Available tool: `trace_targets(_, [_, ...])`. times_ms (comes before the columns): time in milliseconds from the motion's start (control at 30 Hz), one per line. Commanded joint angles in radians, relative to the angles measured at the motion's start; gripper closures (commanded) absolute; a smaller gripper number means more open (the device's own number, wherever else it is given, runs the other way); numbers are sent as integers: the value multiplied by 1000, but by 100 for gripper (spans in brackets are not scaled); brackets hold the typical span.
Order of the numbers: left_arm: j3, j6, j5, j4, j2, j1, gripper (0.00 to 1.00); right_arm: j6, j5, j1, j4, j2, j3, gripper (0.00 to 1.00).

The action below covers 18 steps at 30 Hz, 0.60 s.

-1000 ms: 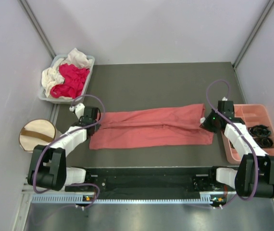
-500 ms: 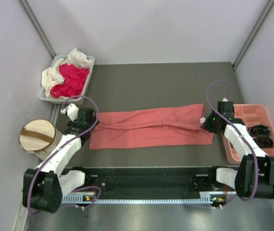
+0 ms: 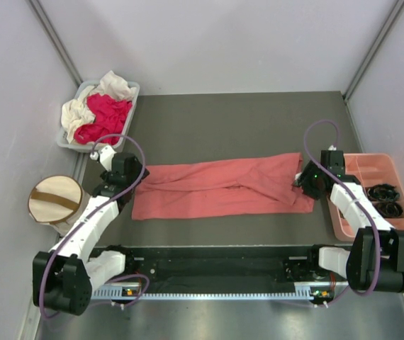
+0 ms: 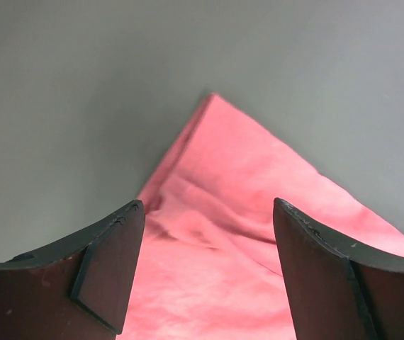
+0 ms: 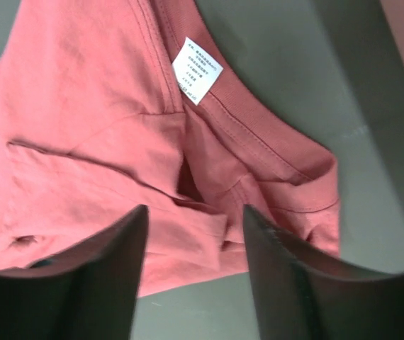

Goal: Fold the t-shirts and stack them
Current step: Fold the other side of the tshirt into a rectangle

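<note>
My left arm reaches forward, left gripper [image 4: 208, 212] spread wide over the salmon-pink shirt's [image 3: 223, 188] left corner, empty, right arm bent toward its collar end, right gripper [image 5: 195, 216] fingers apart above the neck label [image 5: 197, 70], gripping nothing, shirt folded lengthwise, flat on the table [image 3: 244, 120].

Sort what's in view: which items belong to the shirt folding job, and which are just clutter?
Job:
- salmon-pink shirt, lying in a long strip
- magenta-red shirt and cream-white shirt, heaped in the grey bin

Lying about:
- pink compartment tray, with black items inside
- cream drum-shaped bin with a brown strap
</note>
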Motion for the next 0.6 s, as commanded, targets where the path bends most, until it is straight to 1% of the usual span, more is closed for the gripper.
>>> trace_targets(0, [70, 76, 99, 129, 26, -1, 22, 1, 36, -15, 21, -25, -1, 38])
trace_targets(100, [87, 113, 162, 183, 54, -1, 23, -2, 40, -15, 18, -45, 5, 34])
trace_targets(233, [106, 131, 242, 279, 120, -4, 26, -5, 29, -15, 24, -73, 2, 34])
trace_targets(333, [109, 131, 280, 313, 178, -21, 26, -5, 6, -17, 33, -87, -7, 34])
trace_targets(367, [113, 134, 283, 357, 196, -28, 27, -5, 3, -15, 35, -90, -10, 34])
trace_targets(567, [112, 136, 264, 376, 315, -99, 27, -8, -2, -15, 37, -97, -24, 34])
